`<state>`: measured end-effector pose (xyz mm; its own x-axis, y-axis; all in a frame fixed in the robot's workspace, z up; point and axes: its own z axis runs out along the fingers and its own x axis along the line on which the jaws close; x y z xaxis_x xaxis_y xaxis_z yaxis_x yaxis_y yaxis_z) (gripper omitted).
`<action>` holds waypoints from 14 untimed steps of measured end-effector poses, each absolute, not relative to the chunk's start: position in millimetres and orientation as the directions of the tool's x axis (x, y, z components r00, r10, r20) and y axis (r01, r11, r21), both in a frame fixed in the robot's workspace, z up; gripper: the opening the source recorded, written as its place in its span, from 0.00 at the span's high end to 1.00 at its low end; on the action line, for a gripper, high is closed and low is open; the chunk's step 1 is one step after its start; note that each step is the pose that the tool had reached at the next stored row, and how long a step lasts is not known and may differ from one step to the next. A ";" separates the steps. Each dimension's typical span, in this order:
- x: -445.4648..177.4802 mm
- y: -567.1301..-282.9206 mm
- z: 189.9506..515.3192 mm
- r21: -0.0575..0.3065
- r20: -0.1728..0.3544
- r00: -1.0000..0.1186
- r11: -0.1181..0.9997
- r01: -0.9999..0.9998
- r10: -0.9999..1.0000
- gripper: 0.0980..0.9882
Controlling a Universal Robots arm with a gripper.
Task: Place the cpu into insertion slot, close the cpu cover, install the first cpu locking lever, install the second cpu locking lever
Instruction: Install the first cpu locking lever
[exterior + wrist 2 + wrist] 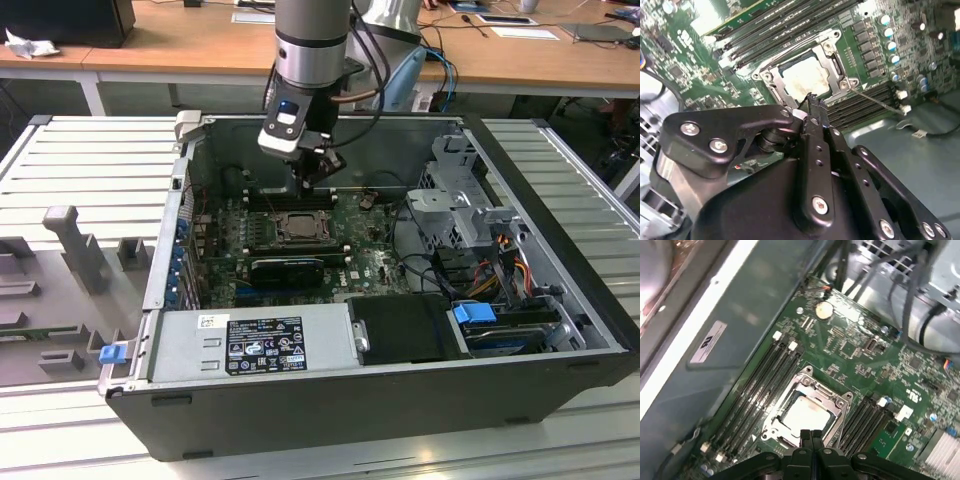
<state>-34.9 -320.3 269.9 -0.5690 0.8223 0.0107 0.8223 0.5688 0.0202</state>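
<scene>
1. A ribbed grey worktop (80, 150) carries an open computer case (400, 400), with wooden desks behind it.
2. The hand (315, 178) hangs inside the case, fingertips pressed together, holding nothing.
3. The cpu (805, 415), square and face up, sits in the insertion slot (297, 226) close below the fingertips.
4. The cpu cover (832, 62) lies flat, framing the chip.
5. A thin locking lever (877, 101) juts sideways.

Silver-grey cylindrical arm (312, 68) with black joint band (312, 40) and blue end cap (287, 108); black angular metal gripper (811, 101) fastened by silver screws (820, 205).
</scene>
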 end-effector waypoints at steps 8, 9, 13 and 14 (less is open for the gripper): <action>-34.9 -320.3 269.8 0.020 0.011 -0.739 0.739 0.673 0.673 0.99; -34.9 -320.3 269.7 0.020 0.011 -0.750 0.750 0.661 0.661 0.99; -34.9 -320.3 269.6 0.020 0.011 -0.825 0.824 0.566 0.565 0.99; -34.9 -320.3 269.5 0.020 0.011 -0.836 0.836 0.548 0.548 0.99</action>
